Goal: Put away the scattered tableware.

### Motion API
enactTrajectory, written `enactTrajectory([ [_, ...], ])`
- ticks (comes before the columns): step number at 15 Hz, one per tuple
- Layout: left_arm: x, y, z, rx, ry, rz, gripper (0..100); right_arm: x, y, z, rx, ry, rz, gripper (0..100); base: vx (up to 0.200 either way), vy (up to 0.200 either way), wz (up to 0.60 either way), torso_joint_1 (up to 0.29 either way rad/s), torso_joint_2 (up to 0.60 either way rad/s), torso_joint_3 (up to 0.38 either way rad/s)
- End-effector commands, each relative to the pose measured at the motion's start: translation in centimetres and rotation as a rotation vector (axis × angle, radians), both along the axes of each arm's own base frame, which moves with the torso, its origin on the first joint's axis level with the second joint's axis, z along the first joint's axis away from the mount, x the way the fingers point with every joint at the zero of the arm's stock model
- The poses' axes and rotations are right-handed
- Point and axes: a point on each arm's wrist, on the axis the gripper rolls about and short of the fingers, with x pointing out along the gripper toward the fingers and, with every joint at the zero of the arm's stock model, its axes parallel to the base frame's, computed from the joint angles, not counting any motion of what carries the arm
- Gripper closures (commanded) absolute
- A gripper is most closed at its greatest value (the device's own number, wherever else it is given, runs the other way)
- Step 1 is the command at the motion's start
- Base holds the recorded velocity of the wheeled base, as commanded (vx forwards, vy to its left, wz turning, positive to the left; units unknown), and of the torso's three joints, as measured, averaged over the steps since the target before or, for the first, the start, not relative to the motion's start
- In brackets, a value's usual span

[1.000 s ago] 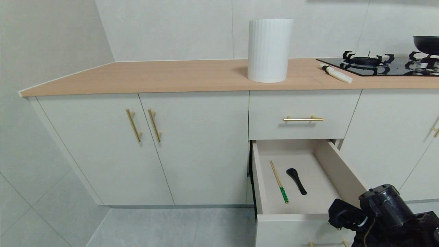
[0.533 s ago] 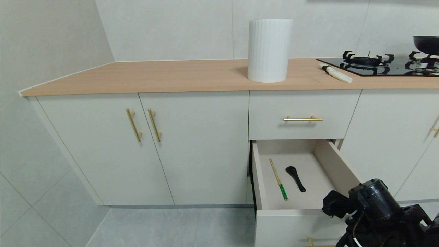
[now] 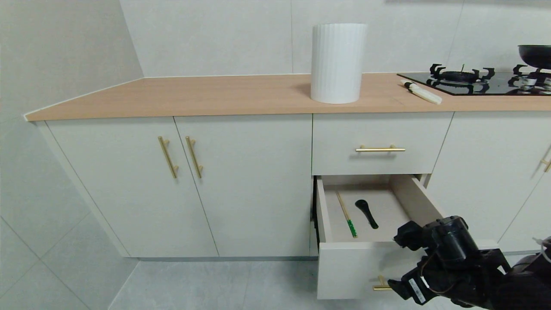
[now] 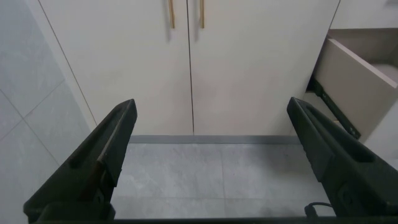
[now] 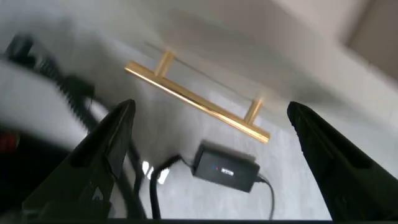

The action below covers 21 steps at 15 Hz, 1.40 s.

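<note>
Drawer (image 3: 353, 271) part-open below the countertop (image 3: 215, 94); chopsticks (image 3: 346, 214) and black spoon (image 3: 366, 213) lie side by side inside. Right gripper (image 5: 211, 112), fingers wide, faces its gold handle (image 5: 198, 102). Left gripper (image 4: 211, 118), fingers wide, holds nothing. Label (image 3: 415, 289) on the right arm, print unreadable.

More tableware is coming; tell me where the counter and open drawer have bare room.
The countertop is bare from its left corner to the white cylinder. A narrower strip lies between the cylinder and the white utensil by the hob. In the drawer, the floor right of the black spoon is free; the chopsticks and spoon crowd its left side.
</note>
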Motion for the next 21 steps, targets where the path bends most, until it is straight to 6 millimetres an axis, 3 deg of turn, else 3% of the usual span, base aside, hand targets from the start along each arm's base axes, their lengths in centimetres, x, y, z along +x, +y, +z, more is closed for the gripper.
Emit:
enactTrajectory([
  [1,0.0,0.0,0.0,0.000,0.000,0.000,0,0.9,0.2,-2.3,-0.010,0.029,-0.036,0,0.000,0.000,0.00,0.000,0.00,0.000],
  [8,0.0,0.0,0.0,0.000,0.000,0.000,0,4.6,0.2,-4.9,0.099,-0.088,-0.148,0,0.000,0.000,0.00,0.000,0.00,0.000],
  [16,0.0,0.0,0.0,0.000,0.000,0.000,0,9.2,-0.5,-4.4,0.215,-0.212,-0.328,0,0.000,0.000,0.00,0.000,0.00,0.000],
  [21,0.0,0.0,0.0,0.000,0.000,0.000,0,13.5,0.4,-4.5,0.238,-0.317,-0.364,0,0.000,0.000,0.00,0.000,0.00,0.000],
])
